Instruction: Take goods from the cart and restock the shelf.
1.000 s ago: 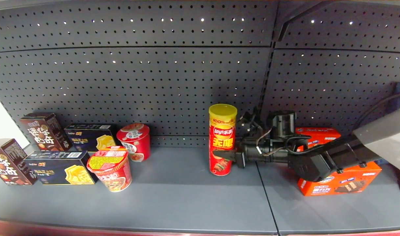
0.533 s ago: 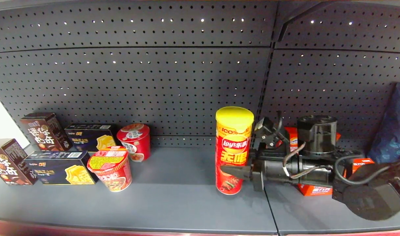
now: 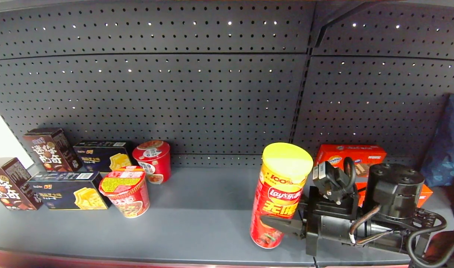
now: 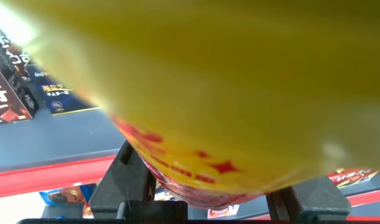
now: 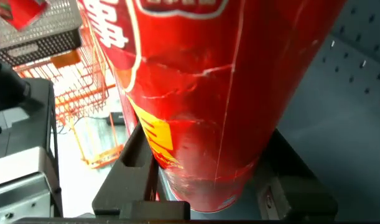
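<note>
A tall red chips can (image 3: 280, 193) with a yellow lid leans slightly near the shelf's front edge, right of centre. My right gripper (image 3: 272, 222) is shut on its lower half from the right. In the right wrist view the can (image 5: 208, 93) sits between the two dark fingers (image 5: 130, 165). In the left wrist view a yellow and red package (image 4: 227, 93) is very close, and my left gripper (image 4: 211, 196) is shut on it; what kind of package it is cannot be told.
On the left of the grey shelf (image 3: 197, 223) stand dark boxes (image 3: 68, 191) and two red noodle cups (image 3: 127, 192). Orange boxes (image 3: 347, 156) lie behind my right arm, and a blue bag (image 3: 444, 149) leans at the far right. An orange wire cart (image 5: 84, 124) stands below.
My right arm has drawn back toward the shelf's front edge and to the right, carrying the chips can with it. The can now leans slightly. The other goods stayed put.
</note>
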Available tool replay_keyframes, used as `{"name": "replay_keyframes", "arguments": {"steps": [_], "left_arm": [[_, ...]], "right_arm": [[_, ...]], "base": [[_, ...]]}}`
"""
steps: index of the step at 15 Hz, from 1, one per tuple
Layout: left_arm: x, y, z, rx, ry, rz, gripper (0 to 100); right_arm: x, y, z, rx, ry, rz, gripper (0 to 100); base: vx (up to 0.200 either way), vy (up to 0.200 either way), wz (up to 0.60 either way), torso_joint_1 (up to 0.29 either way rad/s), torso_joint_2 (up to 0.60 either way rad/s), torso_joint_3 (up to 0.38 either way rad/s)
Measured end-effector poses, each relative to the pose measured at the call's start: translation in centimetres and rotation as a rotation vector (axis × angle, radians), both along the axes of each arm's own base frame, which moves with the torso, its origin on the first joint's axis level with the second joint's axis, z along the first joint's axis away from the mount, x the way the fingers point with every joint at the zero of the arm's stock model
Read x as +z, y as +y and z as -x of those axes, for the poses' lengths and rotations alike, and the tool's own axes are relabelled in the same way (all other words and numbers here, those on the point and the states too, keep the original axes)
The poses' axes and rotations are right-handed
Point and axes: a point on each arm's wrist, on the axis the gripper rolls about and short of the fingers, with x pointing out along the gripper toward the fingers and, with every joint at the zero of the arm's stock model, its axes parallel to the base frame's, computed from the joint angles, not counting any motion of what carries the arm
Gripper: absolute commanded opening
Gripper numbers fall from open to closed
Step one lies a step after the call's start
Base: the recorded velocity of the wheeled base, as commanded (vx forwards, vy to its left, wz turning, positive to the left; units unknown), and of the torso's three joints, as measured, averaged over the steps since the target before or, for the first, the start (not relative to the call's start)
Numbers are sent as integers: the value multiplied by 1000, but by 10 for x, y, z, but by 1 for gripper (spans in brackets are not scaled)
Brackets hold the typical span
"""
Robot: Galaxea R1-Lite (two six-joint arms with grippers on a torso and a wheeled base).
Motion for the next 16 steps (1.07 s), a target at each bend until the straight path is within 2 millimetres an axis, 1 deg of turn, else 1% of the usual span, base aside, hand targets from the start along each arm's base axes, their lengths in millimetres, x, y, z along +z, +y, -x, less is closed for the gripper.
{"name": "replay_keyframes", "arguments": {"steps": [5,8,16], "left_arm": [[1,0,0,10,-4,-1,0],[0,0,0,10,2,-2,0],[-2,0,-1,8,7,-2,0]], "right_arm": [[-12,3,-18,-22,21,18,0],[-17,7,-25,-26,32,25,0],[-29,11,-31,-26,47,37,0]], "base": [[0,0,0,0,0,0],[0,0,0,0,0,0],[0,0,0,0,0,0]]}}
